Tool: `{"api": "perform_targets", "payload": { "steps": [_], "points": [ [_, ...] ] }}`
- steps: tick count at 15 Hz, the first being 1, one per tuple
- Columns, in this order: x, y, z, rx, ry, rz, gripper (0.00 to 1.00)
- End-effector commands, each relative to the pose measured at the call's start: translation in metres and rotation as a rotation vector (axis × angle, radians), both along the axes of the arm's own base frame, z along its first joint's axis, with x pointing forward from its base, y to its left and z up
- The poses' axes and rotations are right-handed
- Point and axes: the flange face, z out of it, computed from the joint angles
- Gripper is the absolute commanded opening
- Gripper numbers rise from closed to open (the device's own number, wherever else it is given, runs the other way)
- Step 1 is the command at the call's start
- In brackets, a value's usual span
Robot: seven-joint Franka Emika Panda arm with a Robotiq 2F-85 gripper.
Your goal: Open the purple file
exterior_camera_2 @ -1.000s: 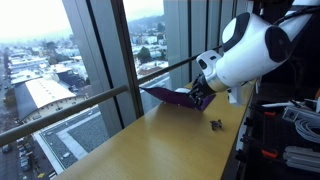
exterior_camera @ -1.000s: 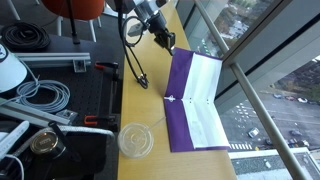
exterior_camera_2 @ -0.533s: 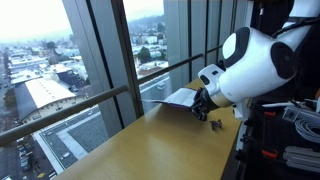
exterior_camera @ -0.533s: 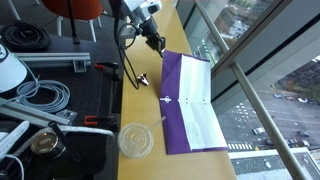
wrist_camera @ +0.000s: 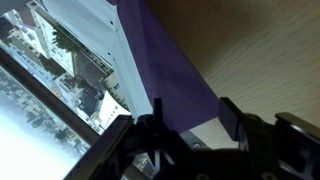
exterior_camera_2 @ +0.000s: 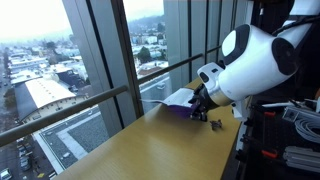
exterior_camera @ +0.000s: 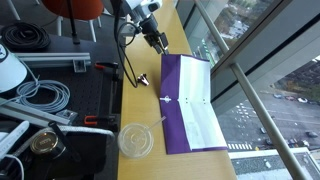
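The file [exterior_camera: 176,103] lay spread open on the bench [exterior_camera: 146,108], along the window edge, its far end still raised, white inside facing up. The claw [exterior_camera: 158,42] hovered at its far corner. In the wrist view its fingers [wrist_camera: 229,116] stood spread, pinching nothing. A clear lid [exterior_camera: 135,141] sat near the file's near end.

The file [exterior_camera: 190,105] lies spread along the tabletop's [exterior_camera: 143,105] window edge. The round lid [exterior_camera: 135,141] sits just beside its near corner, toward the opposite edge. The gripper [exterior_camera: 158,42] hangs at the file's far corner, seemingly apart from it.
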Motion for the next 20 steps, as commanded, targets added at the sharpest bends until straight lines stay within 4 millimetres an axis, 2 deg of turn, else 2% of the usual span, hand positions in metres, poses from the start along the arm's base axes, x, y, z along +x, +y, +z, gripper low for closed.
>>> {"api": "perform_targets", "payload": {
  "steps": [1,2,4,8,11,13,16,18,20],
  "points": [
    [0.006,-0.007,0.03,0.126,0.033,-0.06,0.92],
    [0.011,-0.014,0.039,0.178,0.053,-0.102,1.0],
    [0.022,-0.029,0.053,0.27,0.087,-0.187,1.0],
    [0.056,-0.084,0.078,0.43,0.15,-0.364,1.0],
    [0.07,-0.13,0.071,0.492,0.214,-0.525,1.0],
    [0.076,-0.151,0.073,0.515,0.251,-0.606,1.0],
    [0.083,-0.169,0.08,0.545,0.327,-0.68,1.0],
    [0.091,-0.175,0.093,0.557,0.388,-0.709,1.0],
    [0.098,-0.18,0.117,0.568,0.445,-0.719,1.0]
  ]
}}
